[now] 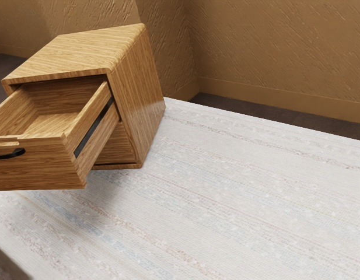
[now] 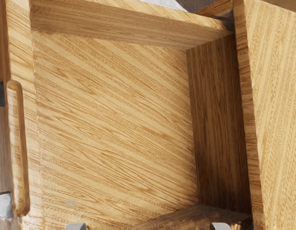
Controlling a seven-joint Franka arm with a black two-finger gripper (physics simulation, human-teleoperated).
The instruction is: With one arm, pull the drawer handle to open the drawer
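- Fingers (image 2: pixel 76 227) show as two grey tips in the wrist view, set wide apart with nothing gripped between them, so I judge them spread and empty.
- Directly under them lies the drawer (image 2: pixel 114 134), seen from above: its bare wooden floor, its side walls, and one wall's top edge passing close by the tips.
- Beyond the floor, on the outer face of the drawer's front panel, is the handle (image 2: pixel 17 148), a curved black bar.
- Its long axis runs along the front panel, crosswise to the line from one fingertip to the other, so the fingers are already turned to straddle the bar rather than lie along it.
- From the fingers, the handle lies off to the side, a short way past the tip nearer the front panel, so any further pull calls for a sideways shift first, then a descent.
- In the exterior view the drawer stands far out of the cabinet (image 1: pixel 133 87), its inside bare, so the opening looks largely done.
- That cabinet sits on the pale woven desk (image 1: pixel 238 192), toward the exterior view's left, with the drawer front reaching the picture's left edge.
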